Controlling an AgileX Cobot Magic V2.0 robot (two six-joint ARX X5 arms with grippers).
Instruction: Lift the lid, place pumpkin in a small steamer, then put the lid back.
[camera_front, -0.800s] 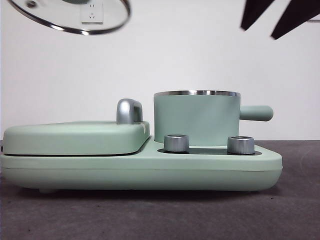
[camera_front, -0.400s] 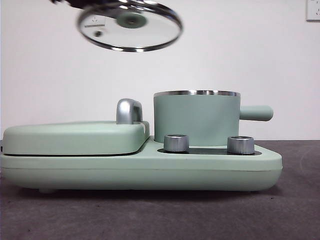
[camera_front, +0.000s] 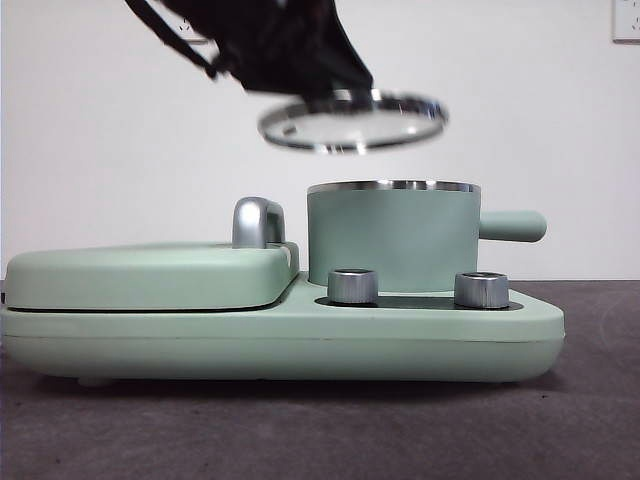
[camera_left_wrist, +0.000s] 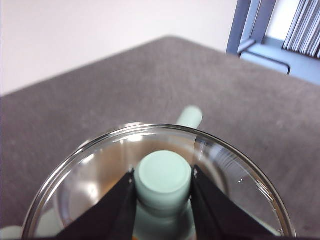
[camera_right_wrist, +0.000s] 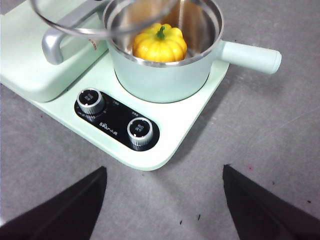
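Plain white wall behind, dark grey table (camera_front: 600, 420) underneath, and sitting on it is a mint-green cooker base (camera_front: 300, 345) with a wide flat griddle cover (camera_front: 150, 275) on one side and the small steamer (camera_front: 393, 240) on the other. From the right wrist view you can look right down into the steamer's shiny steel inside, and the pumpkin (camera_right_wrist: 160, 44) is already in there, upright on the bottom with its little green stem poking up. Nothing else in the pot that shows. The lid (camera_front: 352, 120) isn't on yet: in the front view it hangs in the air above the steamer, clearly apart from the steel rim, a bit tilted and offset toward the griddle side. The left gripper (camera_left_wrist: 163, 187) has it, with its black fingers (camera_left_wrist: 120, 210) clamped on either side of the lid's mint-green knob (camera_left_wrist: 163, 177), and through the glass you can sort of make out the steamer's stubby side handle (camera_left_wrist: 190, 116) below. The right gripper (camera_right_wrist: 165, 205) is well off to the near side of the cooker, above the bare table, holding nothing, its two fingers spread wide apart. Two silver-rimmed dials (camera_right_wrist: 92, 99) sit on a black panel (camera_right_wrist: 117, 120) in front of the pot, and a steel handle (camera_front: 258, 222) sticks up at the edge of the griddle cover, just beside the steamer.
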